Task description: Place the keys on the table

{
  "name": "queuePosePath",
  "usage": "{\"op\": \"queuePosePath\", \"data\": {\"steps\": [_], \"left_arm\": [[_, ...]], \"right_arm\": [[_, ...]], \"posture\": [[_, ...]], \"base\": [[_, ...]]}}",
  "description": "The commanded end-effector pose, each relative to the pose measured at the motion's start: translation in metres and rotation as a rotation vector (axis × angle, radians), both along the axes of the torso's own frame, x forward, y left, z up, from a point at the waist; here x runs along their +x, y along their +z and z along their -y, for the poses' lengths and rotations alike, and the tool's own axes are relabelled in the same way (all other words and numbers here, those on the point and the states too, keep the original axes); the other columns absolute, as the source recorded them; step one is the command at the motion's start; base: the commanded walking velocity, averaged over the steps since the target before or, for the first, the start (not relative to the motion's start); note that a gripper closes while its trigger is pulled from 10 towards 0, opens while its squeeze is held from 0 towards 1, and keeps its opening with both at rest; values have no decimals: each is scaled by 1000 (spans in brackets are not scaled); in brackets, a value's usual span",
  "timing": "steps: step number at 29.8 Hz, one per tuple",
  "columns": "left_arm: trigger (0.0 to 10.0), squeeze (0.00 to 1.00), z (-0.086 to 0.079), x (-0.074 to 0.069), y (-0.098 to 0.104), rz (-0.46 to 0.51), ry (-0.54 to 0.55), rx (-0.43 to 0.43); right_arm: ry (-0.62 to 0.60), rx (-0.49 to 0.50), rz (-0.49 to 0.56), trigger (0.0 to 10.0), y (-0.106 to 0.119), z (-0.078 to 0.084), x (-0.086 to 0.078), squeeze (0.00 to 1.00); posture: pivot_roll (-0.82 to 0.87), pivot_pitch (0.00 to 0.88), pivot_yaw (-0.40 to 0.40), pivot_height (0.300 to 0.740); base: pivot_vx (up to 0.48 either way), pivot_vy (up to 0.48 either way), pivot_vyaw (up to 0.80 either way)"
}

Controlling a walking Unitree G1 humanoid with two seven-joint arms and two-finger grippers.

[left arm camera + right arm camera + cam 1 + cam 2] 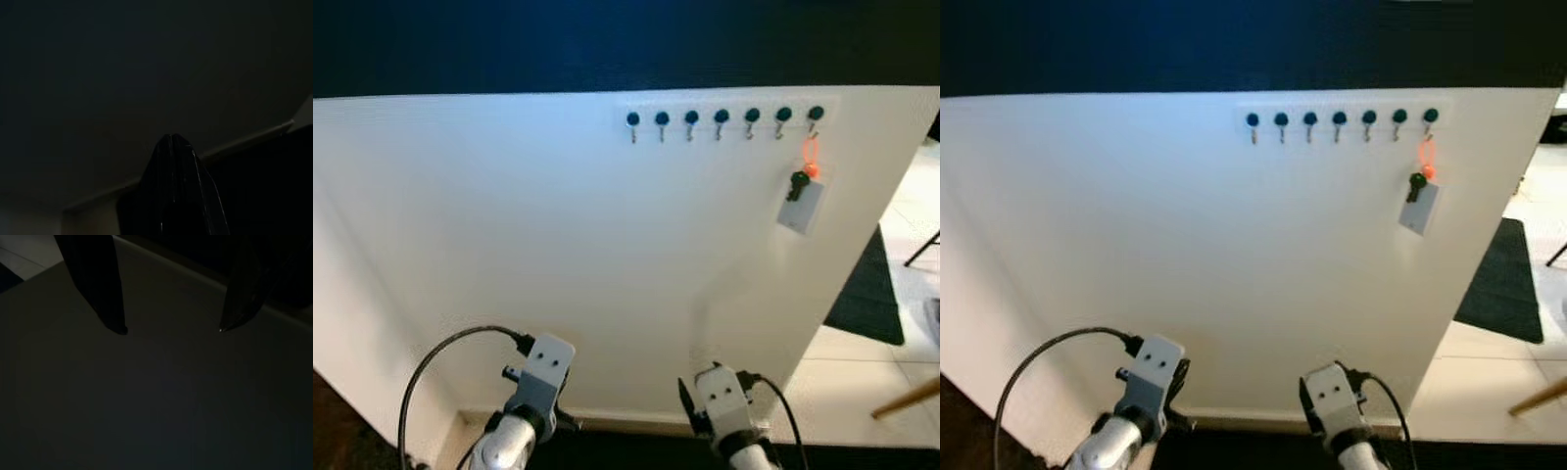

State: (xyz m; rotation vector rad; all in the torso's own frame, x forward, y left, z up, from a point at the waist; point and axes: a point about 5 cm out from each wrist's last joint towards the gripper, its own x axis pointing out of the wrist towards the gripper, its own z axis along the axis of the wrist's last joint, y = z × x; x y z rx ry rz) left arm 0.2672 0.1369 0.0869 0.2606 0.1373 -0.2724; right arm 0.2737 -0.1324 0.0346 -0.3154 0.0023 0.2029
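- No lettering, brand, number or sign can be read anywhere in these views.
- The white tag (802, 209) hanging with the keys (798, 184) from the end hook of the hook rail (723, 118) shows a blank face; any print on it is too small to make out.
- The white wall panel (558, 255) carries no markings.
- The wrist housings of the two arms, low in the head views, show screw holes but no legible label.
- Both wrist views are too dark for any writing to be made out.
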Motion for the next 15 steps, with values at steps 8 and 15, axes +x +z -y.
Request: {"op": "queuePosePath", "data": {"steps": [8,15], "left_arm": [[10000,35,-3,-2,-4,-19,7,19],[10000,27,-3,-2,-4,-18,12,18]], "right_arm": [[0,-12,-24,10000,-4,2,-3,0],[1,-13,-25,10000,-5,3,-4,0]], "posture": [[107,128,38,740],[109,131,36,740]], "base": [[394,-268,0],[355,-305,0]]}}
